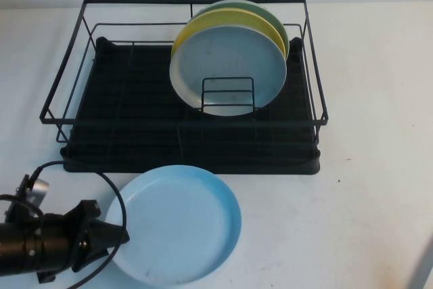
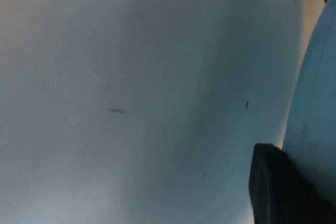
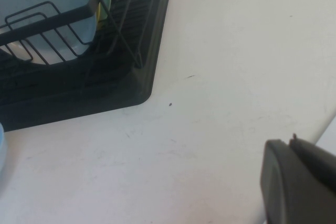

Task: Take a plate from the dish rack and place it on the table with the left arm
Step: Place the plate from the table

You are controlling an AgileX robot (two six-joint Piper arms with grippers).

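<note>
The sky-blue plate (image 1: 179,225) lies face up on the white table (image 1: 365,187), just in front of the black dish rack (image 1: 135,133). My left gripper (image 1: 120,237) comes in from the lower left and is shut on the plate's left rim. In the left wrist view the table fills most of the picture and the plate shows only along the right edge, with one black finger (image 2: 278,187) lying on it. My right gripper (image 3: 292,141) hovers shut over bare table to the right of the dish rack (image 3: 79,93) and holds nothing.
Three plates stand upright in the rack's wire holder: a grey-blue one (image 1: 233,59) in front, a yellow one (image 1: 203,25) behind it and a green one (image 1: 274,21) at the back. A black cable (image 1: 111,187) loops from the left arm beside the plate.
</note>
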